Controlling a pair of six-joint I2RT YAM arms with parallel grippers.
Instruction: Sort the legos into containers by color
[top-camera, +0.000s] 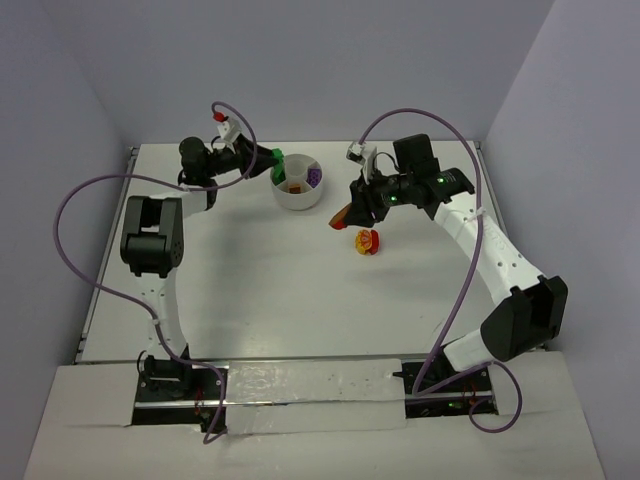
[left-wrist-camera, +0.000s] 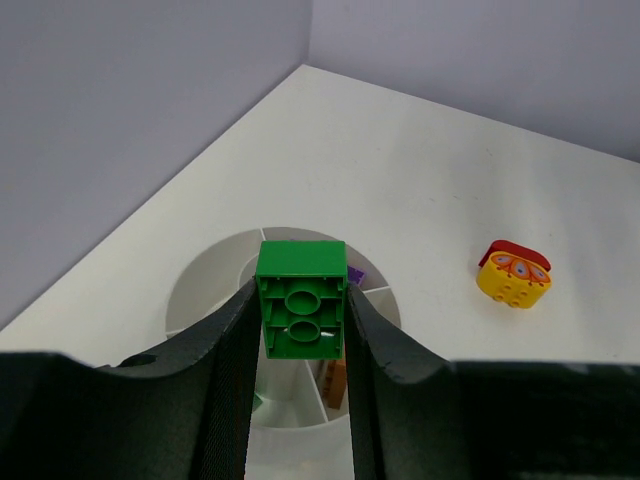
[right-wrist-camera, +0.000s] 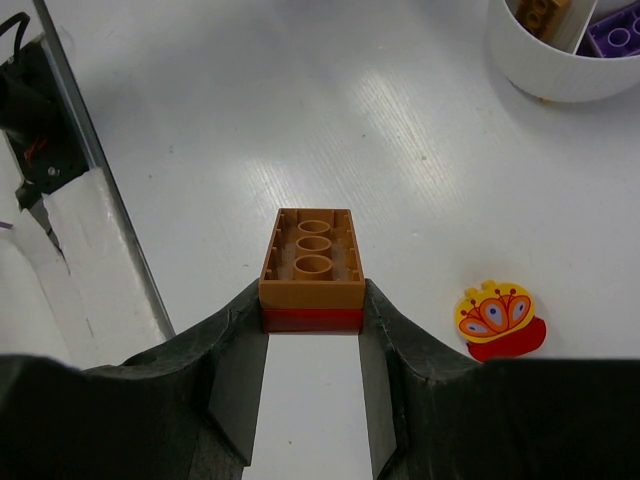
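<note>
Left claw (left-wrist-camera: 302, 302): both black fingers are pressed against the sides of a green brick (left-wrist-camera: 301, 298), which is held with its hollow underside facing the wrist camera. The brick hangs over the white bowl (left-wrist-camera: 200, 275), at the bowl's rim on the side nearest the left arm; whether it touches the rim cannot be told. Inside the bowl, divider walls mark off compartments. One compartment holds a purple brick (top-camera: 314, 176) and a neighbouring one holds an orange-brown brick (top-camera: 295, 185).

Right claw (right-wrist-camera: 312, 305): the fingers are clamped on an orange-brown-and-red block (right-wrist-camera: 312, 262), orange-brown above and red below, with its open underside facing the wrist camera. The block is carried above the white table (top-camera: 250, 290), well apart from the bowl, which lies toward the far left of this claw.

A yellow-and-red piece (right-wrist-camera: 500, 318) with a painted pattern lies on the table near the right claw, on the side away from the bowl. It touches neither claw nor bowl.
</note>
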